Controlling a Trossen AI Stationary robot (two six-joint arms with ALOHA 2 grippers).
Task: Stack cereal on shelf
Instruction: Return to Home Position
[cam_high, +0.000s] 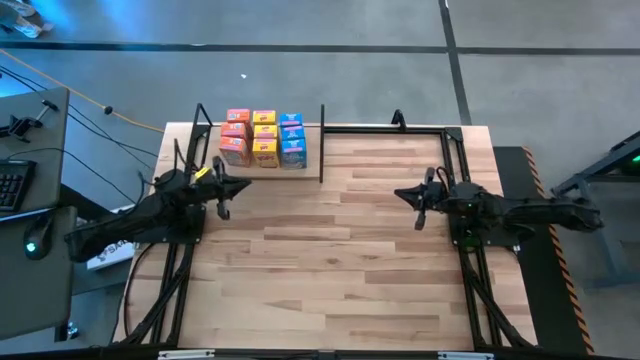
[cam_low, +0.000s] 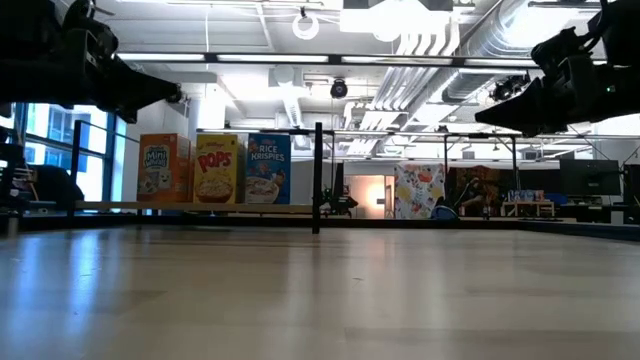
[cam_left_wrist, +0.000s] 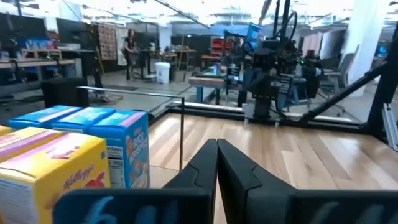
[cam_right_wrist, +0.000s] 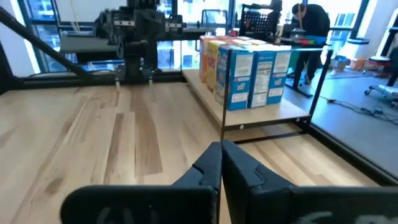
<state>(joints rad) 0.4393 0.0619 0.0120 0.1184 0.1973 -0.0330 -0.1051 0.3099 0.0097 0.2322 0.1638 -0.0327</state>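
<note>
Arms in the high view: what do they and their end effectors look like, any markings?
The dark, slim, jointed left arm and the matching right arm look black, apart from a small yellow patch near the left one's wrist. The left end effector and right end effector each have two dark, angular, wedge-shaped fingers.

One camera overhead, one low and level, one on each wrist.
The high view looks straight down on the whole worktop (cam_high: 330, 260); the low view looks level across it into the room. The wrist views sit close behind the left hand (cam_left_wrist: 216, 144) and right hand (cam_right_wrist: 221, 146), facing one another. All four share the cereal (cam_high: 264, 138) on the shelf (cam_right_wrist: 280, 115).
</note>
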